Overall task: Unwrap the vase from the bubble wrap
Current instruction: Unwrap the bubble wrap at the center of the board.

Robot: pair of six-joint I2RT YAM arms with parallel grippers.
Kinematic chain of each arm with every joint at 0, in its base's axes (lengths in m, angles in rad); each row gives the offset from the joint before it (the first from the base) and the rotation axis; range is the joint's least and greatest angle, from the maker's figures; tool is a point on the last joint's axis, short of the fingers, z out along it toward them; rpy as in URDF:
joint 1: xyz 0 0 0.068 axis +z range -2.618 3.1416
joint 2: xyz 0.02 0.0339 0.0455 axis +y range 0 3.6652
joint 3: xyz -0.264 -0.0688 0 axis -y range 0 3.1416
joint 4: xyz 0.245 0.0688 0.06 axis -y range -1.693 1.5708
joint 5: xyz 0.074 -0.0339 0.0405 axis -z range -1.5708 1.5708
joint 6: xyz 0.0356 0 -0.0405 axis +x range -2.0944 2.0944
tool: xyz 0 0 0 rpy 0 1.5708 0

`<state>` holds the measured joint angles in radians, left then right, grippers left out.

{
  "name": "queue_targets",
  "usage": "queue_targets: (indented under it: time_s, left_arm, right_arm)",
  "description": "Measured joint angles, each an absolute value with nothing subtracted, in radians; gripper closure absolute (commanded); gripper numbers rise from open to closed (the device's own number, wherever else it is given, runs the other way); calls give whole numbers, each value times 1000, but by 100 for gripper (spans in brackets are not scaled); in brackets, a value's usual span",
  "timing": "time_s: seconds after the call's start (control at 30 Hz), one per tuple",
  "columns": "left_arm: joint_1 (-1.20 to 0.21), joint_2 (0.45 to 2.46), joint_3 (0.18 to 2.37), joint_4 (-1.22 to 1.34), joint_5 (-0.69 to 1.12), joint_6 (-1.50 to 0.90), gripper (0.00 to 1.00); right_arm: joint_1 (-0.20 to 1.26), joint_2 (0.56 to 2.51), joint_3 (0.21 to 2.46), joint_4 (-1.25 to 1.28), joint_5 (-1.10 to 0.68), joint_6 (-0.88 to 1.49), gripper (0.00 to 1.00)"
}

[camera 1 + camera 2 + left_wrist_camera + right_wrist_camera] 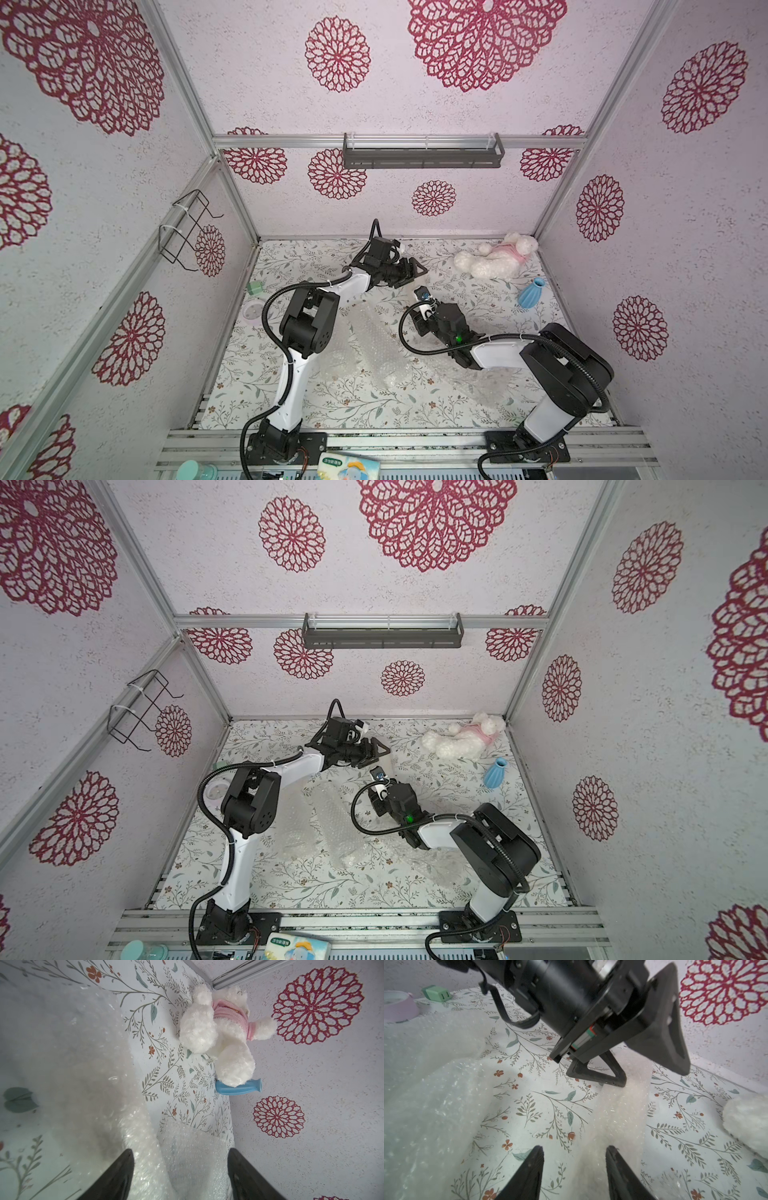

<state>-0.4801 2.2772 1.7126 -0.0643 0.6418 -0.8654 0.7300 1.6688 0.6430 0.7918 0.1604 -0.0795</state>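
Note:
The blue ribbed vase (532, 293) (496, 773) stands bare and upright at the table's back right, partly behind the plush toy in the left wrist view (239, 1089). Crumpled clear bubble wrap (374, 345) (332, 825) lies spread over the middle of the table, apart from the vase. My left gripper (417, 268) (179, 1151) hovers near the back, open, with a strip of bubble wrap (191, 1157) lying beyond its fingers. My right gripper (415, 322) (573, 1151) sits just in front of it, low over the table. Its jaws are apart and nothing is between them.
A white plush toy in pink (494, 255) lies at the back right beside the vase. A green block (254, 287) and a lilac round dish (253, 311) sit at the left edge. Walls close in three sides, with a grey shelf (424, 151) on the back one.

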Motion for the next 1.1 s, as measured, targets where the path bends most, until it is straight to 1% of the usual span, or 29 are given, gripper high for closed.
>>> queue_targets:
  time_s: [0.17,0.3,0.4,0.43,0.5,0.53,0.57,0.87,1.1]
  left_arm:
    - [-485,2294,1734,-64,646,-870,26]
    - [-490,2299,1736,-64,648,-873,26]
    - [-492,2300,1736,-64,651,-876,26]
    - [-492,2300,1736,-64,651,-876,26]
    - [-492,2300,1736,-64,651,-876,26]
    - [-492,2300,1736,-64,652,-876,26]
    - [-492,2300,1736,-64,654,-876,26]
    - [-497,2300,1735,-63,658,-876,26]
    - [-497,2300,1730,-58,658,-874,26]
  right_arm:
    - [746,1711,671,778,211,-138,49]
    - [751,1759,705,769,255,-177,51]
    - [753,1791,729,760,288,-201,58]
    - [754,1800,737,758,298,-210,64]
    - [755,1812,746,758,322,-221,88]
    - [756,1814,749,758,335,-229,98]
    - [757,1815,751,758,345,-229,100]
    - [758,1817,755,781,418,-233,100]
    - [732,1745,686,801,392,-152,100]
